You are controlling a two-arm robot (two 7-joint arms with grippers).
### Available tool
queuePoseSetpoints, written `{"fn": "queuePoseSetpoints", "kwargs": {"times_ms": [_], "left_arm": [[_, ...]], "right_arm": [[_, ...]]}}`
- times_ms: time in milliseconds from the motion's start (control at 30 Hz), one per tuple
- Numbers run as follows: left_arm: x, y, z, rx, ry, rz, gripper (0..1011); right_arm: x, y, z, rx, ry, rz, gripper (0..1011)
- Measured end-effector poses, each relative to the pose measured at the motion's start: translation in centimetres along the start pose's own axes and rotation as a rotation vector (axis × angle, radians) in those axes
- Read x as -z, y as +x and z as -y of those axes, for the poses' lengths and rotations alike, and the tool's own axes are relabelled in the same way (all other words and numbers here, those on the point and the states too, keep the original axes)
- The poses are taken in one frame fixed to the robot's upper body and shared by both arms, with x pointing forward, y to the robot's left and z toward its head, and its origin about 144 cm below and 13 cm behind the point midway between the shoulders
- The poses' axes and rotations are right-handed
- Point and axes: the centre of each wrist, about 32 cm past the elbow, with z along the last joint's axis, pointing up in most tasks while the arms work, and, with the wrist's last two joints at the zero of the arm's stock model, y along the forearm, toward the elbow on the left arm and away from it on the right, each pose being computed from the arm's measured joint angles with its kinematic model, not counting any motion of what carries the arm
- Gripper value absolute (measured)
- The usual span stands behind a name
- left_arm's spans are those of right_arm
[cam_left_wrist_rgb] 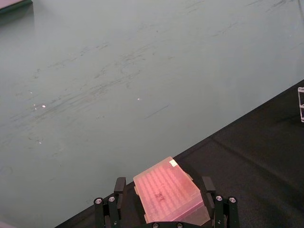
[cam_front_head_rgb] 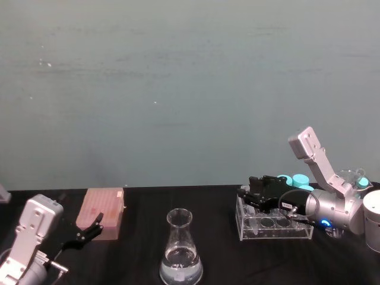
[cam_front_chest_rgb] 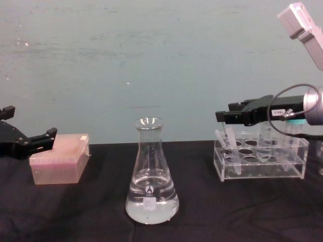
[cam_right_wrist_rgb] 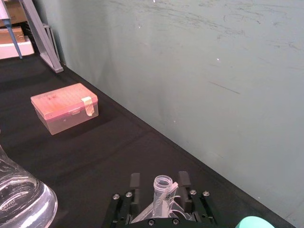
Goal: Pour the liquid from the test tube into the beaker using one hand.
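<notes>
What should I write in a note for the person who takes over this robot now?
Right gripper: over the clear rack on the table's right side, fingers on either side of the small tube; a firm grip cannot be confirmed.
Left gripper: open, idle beside the pink box.
Flask: upright at the centre, already holding some clear liquid.
Done: gripper at the tube.
Left: lift it, carry it to the flask, pour.
</notes>
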Motion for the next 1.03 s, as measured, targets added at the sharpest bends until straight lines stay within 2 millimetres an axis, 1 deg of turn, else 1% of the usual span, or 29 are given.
{"fn": "queuePoseSetpoints", "kwargs": {"times_ms": [33,67,133,200,233,267,300,333,367,567,600,1033], "left_arm": [[0.00,0.00,0.00,0.000,0.000,0.000,1000],[0.00,0.00,0.00,0.000,0.000,0.000,1000],[0.00,0.00,0.00,0.000,0.000,0.000,1000],[0.00,0.00,0.00,0.000,0.000,0.000,1000],[0.00,0.00,0.00,0.000,0.000,0.000,1000],[0.00,0.00,0.00,0.000,0.000,0.000,1000],[0.00,0.00,0.00,0.000,0.000,0.000,1000],[0.00,0.00,0.00,0.000,0.000,0.000,1000],[0.00,0.00,0.00,0.000,0.000,0.000,1000],[0.00,0.00,0.00,0.000,0.000,0.000,1000],[0.00,0.00,0.00,0.000,0.000,0.000,1000],[0.00,0.00,0.00,0.000,0.000,0.000,1000]], "right_arm": [[0.00,0.00,0.00,0.000,0.000,0.000,534],[0.00,0.00,0.00,0.000,0.000,0.000,553],[0.00,-0.01,0.00,0.000,0.000,-0.001,634],[0.01,0.00,0.01,0.000,0.000,-0.001,664],[0.01,-0.01,0.01,0.000,0.000,-0.002,733],[0.02,-0.01,0.01,0.000,0.000,-0.002,750],[0.02,-0.01,0.01,0.000,0.000,-0.002,789],[0.02,-0.01,0.01,0.000,0.000,-0.002,789],[0.03,-0.02,0.01,0.000,0.000,-0.002,848],[0.04,-0.02,0.01,0.001,0.000,-0.002,990],[0.04,-0.02,0.01,0.000,0.000,-0.002,1004],[0.04,-0.02,0.01,0.001,0.000,-0.002,1004]]}}
